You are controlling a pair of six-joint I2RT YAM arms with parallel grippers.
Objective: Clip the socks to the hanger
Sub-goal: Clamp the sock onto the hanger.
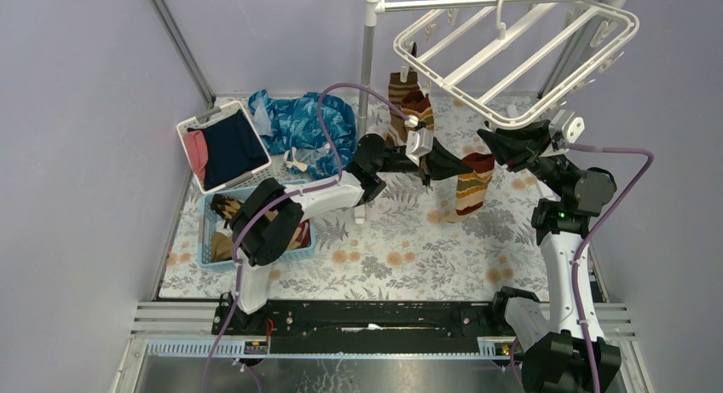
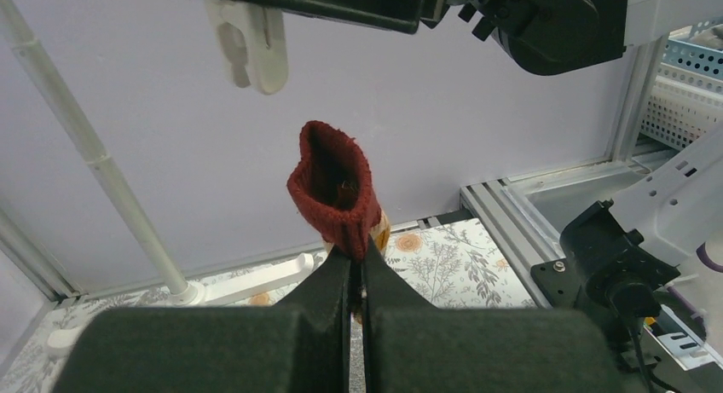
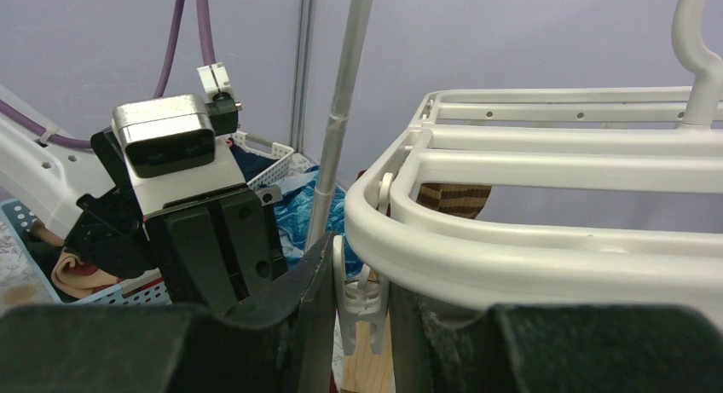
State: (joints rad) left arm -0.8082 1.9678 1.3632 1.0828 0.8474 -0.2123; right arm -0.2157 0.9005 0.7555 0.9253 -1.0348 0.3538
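The left gripper (image 2: 356,265) clenches the sock (image 2: 334,184) mid-frame by its red cuff, below the hanger (image 3: 511,257) clip (image 3: 356,312) pinched by the right gripper (image 3: 360,282); if the clip is only half open, the floppy cuff may buckle aside.

Top view looks down from above and behind the arms toward the table's (image 1: 401,239) far edge; left wrist view sits close to the sock (image 2: 334,184), right wrist view close beneath the hanger (image 3: 529,239), both also visible from above.
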